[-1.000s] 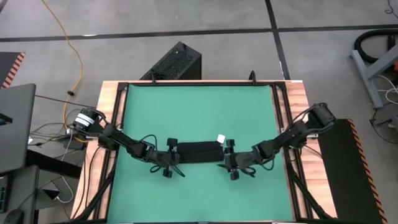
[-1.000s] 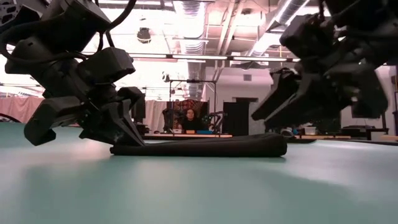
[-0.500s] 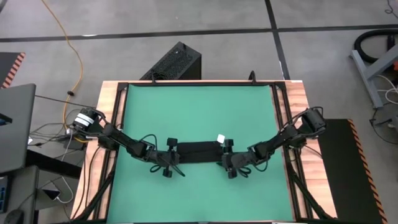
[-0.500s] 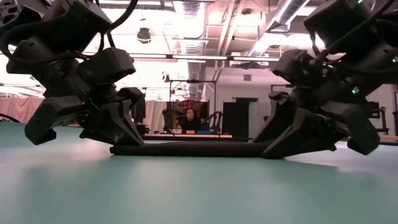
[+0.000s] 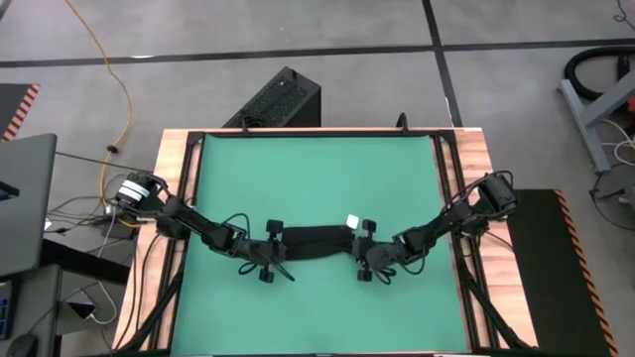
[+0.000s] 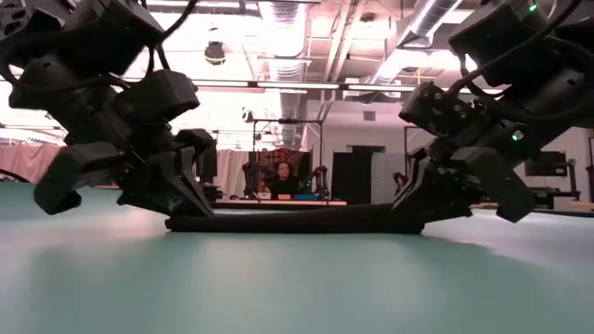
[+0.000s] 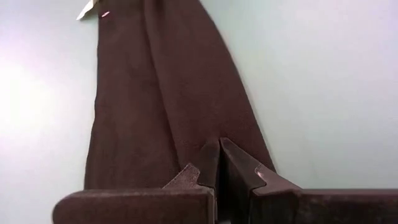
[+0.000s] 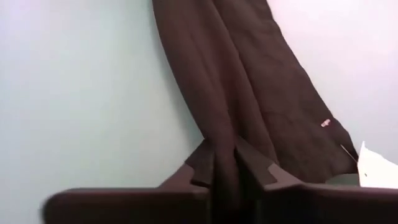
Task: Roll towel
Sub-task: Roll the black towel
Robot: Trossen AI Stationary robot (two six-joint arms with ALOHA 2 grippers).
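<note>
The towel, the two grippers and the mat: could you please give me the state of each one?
Towel: folded into a long narrow strip, flat on the mat, pinched at both ends.
Left gripper: fingers shut on the towel's left end.
Right gripper: fingers shut on the towel's right end, beside the white tag.
Green mat: flat.

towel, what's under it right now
The green mat lies under the towel. Both the left gripper and the right gripper pinch its ends; the mat beneath is covered.
</note>
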